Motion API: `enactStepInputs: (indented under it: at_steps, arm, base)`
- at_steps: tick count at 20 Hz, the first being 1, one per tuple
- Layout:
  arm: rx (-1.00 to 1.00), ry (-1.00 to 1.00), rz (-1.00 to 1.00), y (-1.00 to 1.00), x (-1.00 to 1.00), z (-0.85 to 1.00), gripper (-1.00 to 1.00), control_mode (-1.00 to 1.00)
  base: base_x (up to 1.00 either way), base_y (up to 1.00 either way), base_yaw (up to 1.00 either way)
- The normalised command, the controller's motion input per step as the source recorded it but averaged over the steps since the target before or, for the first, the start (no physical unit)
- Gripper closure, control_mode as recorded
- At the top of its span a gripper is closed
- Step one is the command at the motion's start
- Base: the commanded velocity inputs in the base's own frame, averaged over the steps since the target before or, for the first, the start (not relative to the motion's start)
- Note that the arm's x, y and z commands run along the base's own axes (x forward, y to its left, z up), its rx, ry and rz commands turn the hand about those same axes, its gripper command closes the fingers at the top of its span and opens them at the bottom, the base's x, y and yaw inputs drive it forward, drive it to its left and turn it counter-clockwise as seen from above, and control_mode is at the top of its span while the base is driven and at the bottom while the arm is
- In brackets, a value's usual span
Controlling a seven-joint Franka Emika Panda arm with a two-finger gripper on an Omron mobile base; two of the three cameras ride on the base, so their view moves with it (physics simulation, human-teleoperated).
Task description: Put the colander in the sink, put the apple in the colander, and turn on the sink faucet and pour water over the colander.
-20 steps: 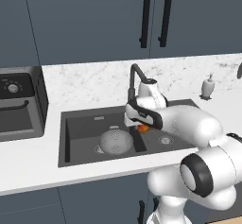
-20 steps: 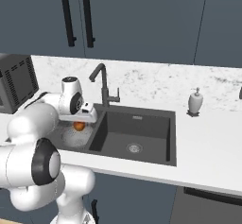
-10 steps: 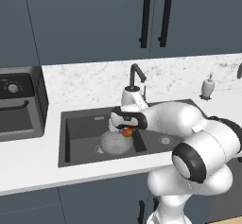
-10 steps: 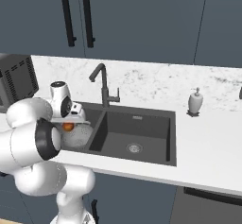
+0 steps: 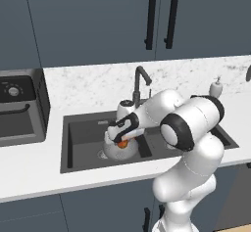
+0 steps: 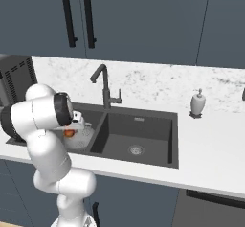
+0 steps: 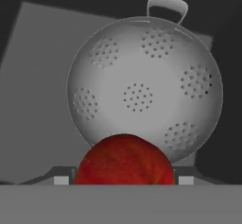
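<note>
Colander (image 5: 117,150) sat in the left basin of the sink (image 5: 78,133), near the divider. Apple (image 7: 124,159) was held in the gripper (image 5: 121,139) just above the colander's bowl. Sink faucet (image 5: 138,81) stood behind the sink's middle, soap dispenser (image 5: 216,87) near the counter's back-right.

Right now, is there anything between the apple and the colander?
No. In the hand view the apple, held in the end effector, hangs above the colander with only bare space between them.
</note>
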Motion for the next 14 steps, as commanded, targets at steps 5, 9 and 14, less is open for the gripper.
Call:
enactStepInputs:
  at_steps: [5, 9, 14]
  arm:
    - [0.00, 0.00, 0.00, 0.06, 0.40, -0.36, 1.00, -1.00]
    - [0.00, 0.00, 0.00, 0.06, 0.21, -0.38, 1.00, -1.00]
    - [0.00, 0.00, 0.00, 0.02, 0.36, -0.36, 1.00, -1.00]
  base:
    - [0.00, 0.00, 0.00]
    - [0.00, 0.00, 0.00]
    - [0.00, 0.00, 0.00]
